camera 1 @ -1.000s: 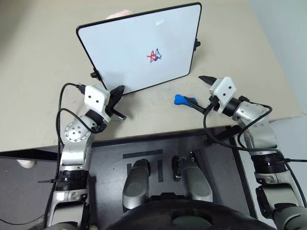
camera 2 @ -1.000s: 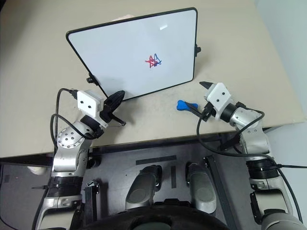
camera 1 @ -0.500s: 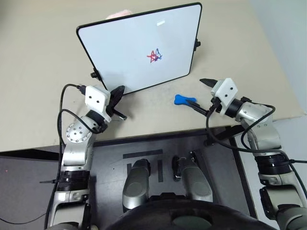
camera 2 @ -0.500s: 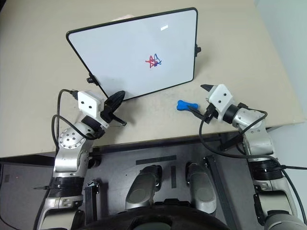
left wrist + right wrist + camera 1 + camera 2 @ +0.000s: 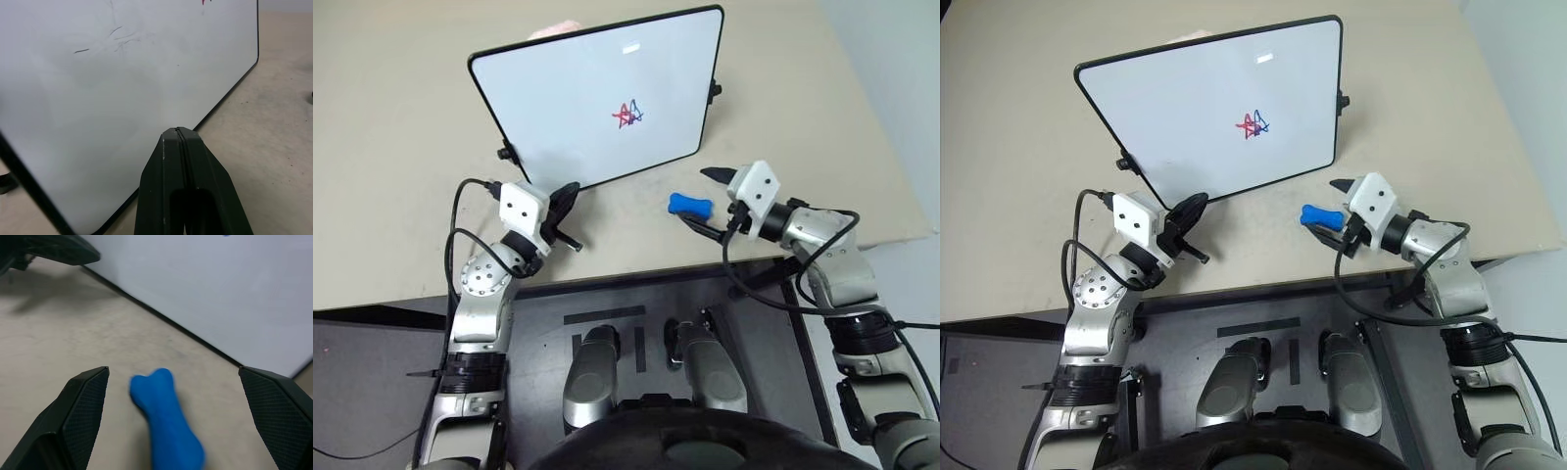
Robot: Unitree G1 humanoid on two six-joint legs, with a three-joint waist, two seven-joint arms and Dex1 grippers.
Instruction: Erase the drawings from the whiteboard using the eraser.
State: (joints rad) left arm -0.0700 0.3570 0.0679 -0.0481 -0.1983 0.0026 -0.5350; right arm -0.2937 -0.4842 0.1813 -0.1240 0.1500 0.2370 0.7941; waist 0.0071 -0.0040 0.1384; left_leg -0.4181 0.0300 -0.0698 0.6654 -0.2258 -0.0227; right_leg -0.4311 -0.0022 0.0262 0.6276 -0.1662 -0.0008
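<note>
Propped upright on the beige desk (image 5: 401,147), the whiteboard (image 5: 568,108) sits toward the far edge, its black frame skewed so that one rounded corner points at the near-left side. Red and blue drawings (image 5: 627,115) form a small star-like scribble right of the board's middle, not wiped. Small black knobs stick out from the board's left and right sides.

The eraser (image 5: 688,204), a bright blue bone-shaped piece, rests flat on the desk just off the board's near-right corner, apart from the frame. The right gripper (image 5: 707,201) reaches in from the desk's near-right edge, its two black fingers spread wide on either side of the eraser; in the right wrist view the eraser (image 5: 167,421) lies between the fingertips (image 5: 85,401) with bare desk showing on both sides, so nothing is clamped.

The left gripper (image 5: 570,213) hovers at the board's near edge, close to its near-left corner. In the left wrist view its fingers (image 5: 178,166) are pressed together, holding nothing, just short of the black frame.
</note>
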